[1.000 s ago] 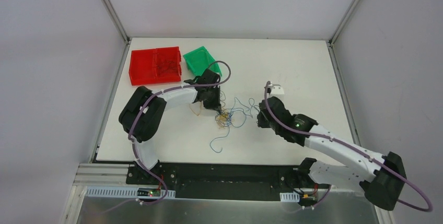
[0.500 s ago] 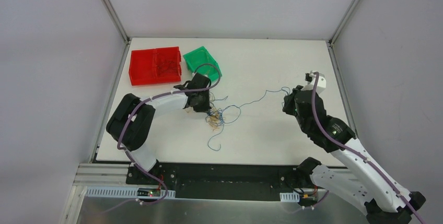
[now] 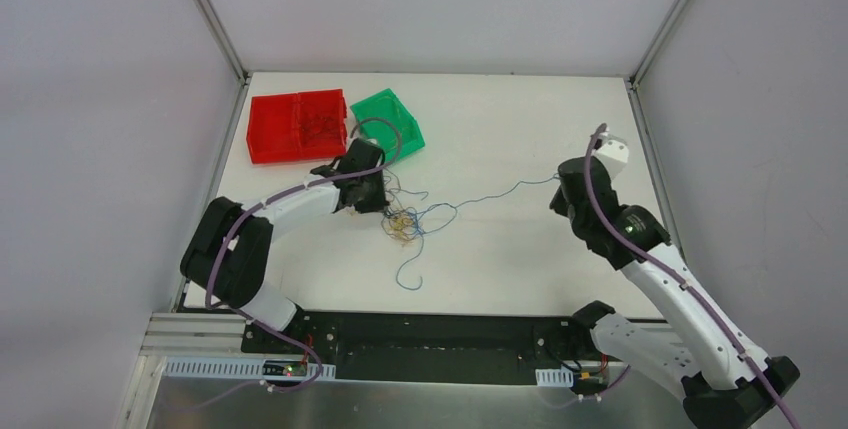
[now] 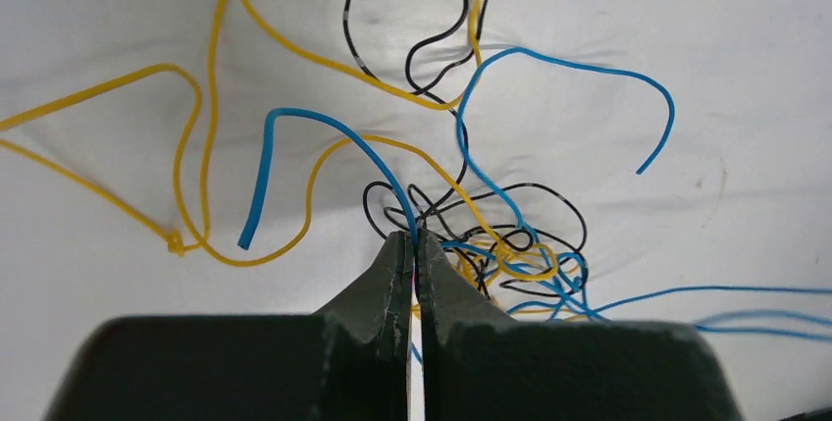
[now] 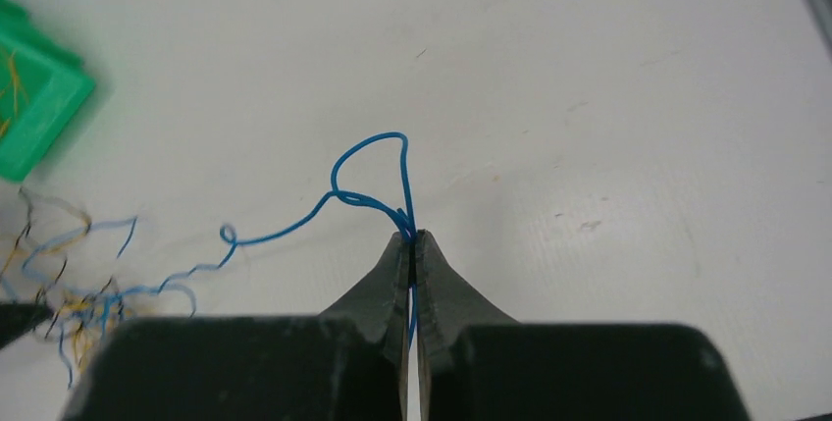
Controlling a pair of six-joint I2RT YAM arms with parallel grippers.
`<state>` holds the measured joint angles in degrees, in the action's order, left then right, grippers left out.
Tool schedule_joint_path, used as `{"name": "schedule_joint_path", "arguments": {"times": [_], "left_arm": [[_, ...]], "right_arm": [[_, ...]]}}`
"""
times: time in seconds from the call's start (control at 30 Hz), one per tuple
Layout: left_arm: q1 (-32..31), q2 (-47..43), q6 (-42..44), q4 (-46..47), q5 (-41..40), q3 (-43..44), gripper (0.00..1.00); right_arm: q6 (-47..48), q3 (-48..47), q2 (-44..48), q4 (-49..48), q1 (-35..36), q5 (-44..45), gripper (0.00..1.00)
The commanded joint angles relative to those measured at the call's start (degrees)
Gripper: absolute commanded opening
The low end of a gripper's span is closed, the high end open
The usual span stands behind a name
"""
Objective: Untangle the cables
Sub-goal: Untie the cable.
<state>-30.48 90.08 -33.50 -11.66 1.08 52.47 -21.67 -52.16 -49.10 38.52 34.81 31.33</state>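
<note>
Wrist views, unlike overhead, show left gripper [image 4: 415, 242] and right gripper [image 5: 413, 237] clamping cables [image 3: 403, 222].

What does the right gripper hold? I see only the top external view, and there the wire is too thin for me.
Observer: In the right wrist view, the right gripper is shut on a blue cable, which forms a small loop just beyond its tips.
Operator: And the left gripper?
Observer: In the left wrist view, the left gripper is shut at the edge of the clump, and a blue strand curves down into its closed tips.
Operator: Which colours are in the clump?
Observer: Blue, yellow and black strands cross one another there.
</note>
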Motion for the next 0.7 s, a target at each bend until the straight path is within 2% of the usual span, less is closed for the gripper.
{"name": "schedule_joint_path", "arguments": {"times": [0.0,0.07,0.17,0.23,0.33,0.4,0.43,0.67], "left_arm": [[5.56,-6.51,-1.33,-2.20,-3.14,-4.79,0.00],[7.51,-8.91,-2.24,-3.09,-4.96,-6.72,0.00],[8.98,-13.20,-4.37,-4.05,-8.64,-9.85,0.00],[9.35,-16.18,-5.66,-4.22,-10.41,-11.70,0.00],[9.45,-19.22,-5.55,-4.16,-10.77,-12.85,0.00],[9.47,-19.76,-4.06,-4.18,-8.58,-12.20,0.00],[9.45,-19.79,-3.88,-4.27,-7.63,-11.70,0.00],[8.86,-20.13,-3.54,-4.25,-2.98,-10.90,0.00]], "right_arm": [[0.21,-8.32,1.73,3.73,-6.94,13.83,0.00],[1.47,-9.48,3.36,2.57,-9.88,17.53,0.00],[-1.59,-10.05,5.11,2.98,-12.30,24.62,0.00],[-4.35,-9.39,7.17,3.31,-14.78,24.47,0.00],[-2.71,-7.32,10.45,-0.09,-15.89,16.34,0.00],[-2.02,-6.85,10.95,-1.26,-15.84,5.52,0.00],[-1.93,-7.11,10.64,-1.13,-15.88,2.82,0.00],[-1.59,-13.79,7.35,-0.16,-15.83,-7.12,0.00]]}}
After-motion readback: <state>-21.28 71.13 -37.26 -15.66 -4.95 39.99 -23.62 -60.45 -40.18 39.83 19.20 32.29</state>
